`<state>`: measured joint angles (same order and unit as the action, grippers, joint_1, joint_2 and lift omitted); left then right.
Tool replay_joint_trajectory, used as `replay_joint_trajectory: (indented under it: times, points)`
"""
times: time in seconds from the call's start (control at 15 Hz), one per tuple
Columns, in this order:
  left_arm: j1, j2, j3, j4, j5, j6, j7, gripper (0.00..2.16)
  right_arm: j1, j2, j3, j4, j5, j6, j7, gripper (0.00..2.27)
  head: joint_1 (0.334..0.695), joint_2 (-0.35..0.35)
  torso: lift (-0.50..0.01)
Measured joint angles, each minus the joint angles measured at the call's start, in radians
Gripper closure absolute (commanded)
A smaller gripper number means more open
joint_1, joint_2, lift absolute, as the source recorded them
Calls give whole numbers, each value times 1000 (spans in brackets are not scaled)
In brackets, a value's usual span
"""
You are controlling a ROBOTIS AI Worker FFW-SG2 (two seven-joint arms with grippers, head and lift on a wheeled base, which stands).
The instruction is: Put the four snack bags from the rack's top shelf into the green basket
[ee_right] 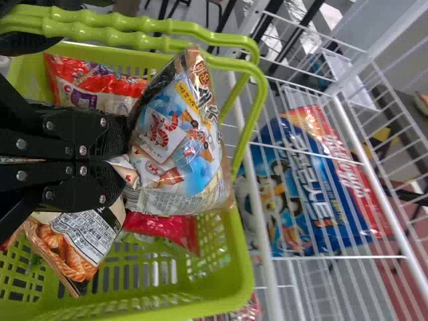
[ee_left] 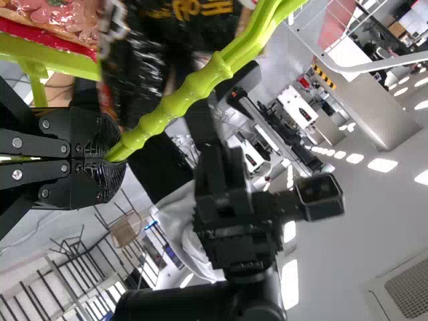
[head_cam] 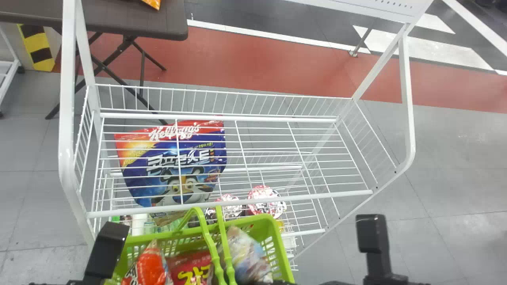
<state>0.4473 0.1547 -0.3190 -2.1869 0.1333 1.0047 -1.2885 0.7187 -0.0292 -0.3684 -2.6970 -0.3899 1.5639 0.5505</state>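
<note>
Snack bag [ee_right: 190, 144], held aloft by the right gripper [head_cam: 277, 282] over the opening of the green basket [head_cam: 285, 257], its position at six o'clock in the head view; the depth to which it enters the basket cannot be determined. The wrapper is glossy, plump and creased, with a light-blue panel, a red shrimp drawing on a white square, a brown band carrying pale lettering, and a white panel of small print; one crumpled portion is pinched between the closed fingers. Left gripper [head_cam: 93, 279], between seven and eight o'clock: fingers closed on the green handle [ee_left: 187, 97] of the basket. Within the basket, taken from its centre in the head view, an orange-red bag [head_cam: 149, 266] lies toward nine o'clock and a red bag [head_cam: 194, 271] toward six o'clock, the held specimen being toward three. The right wrist view adds a bag with a pictured orange snack and a pale text panel [ee_right: 80, 244], also in the basket. The white wire rack [head_cam: 229, 201] stands just beyond the basket; below its top shelf, between eight and nine o'clock, lies a large blue-and-red cereal bag [head_cam: 158, 164]. Dark tabletop [head_cam: 158, 23]: between ten and eleven o'clock.
</note>
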Motion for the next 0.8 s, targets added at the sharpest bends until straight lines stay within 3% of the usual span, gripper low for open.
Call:
replay_joint_trajectory:
  times: [0.13, 0.2, 0.27, 0.47, 0.6, 0.8]
  points:
    - [6, 0, 4, -3, 0, -2, -4, 1666, -1, -6, 25, 35, 22, 0, -45, 576, 695, -350, 0]
    - [8, 0, 5, -6, 0, -2, -5, 1666, -5, -14, 28, 41, 31, 0, -58, 147, 695, -350, 0]
    - [9, 0, 5, -8, 0, -2, -5, 1666, -9, -26, 29, 42, 40, 0, -63, 43, 695, -350, 0]
    - [11, 0, 5, -13, 0, -2, -2, 1666, -12, -34, -31, 38, 2, 0, -37, 46, 695, -350, 0]
    - [10, 0, 1, -13, -1, -2, 3, 1666, -10, -13, -118, 16, -86, 0, 1, 46, 695, -350, 0]
    - [10, 0, -4, -15, -3, -2, 5, 1666, -15, 25, -157, 4, -117, 0, 36, 19, 695, -350, 0]
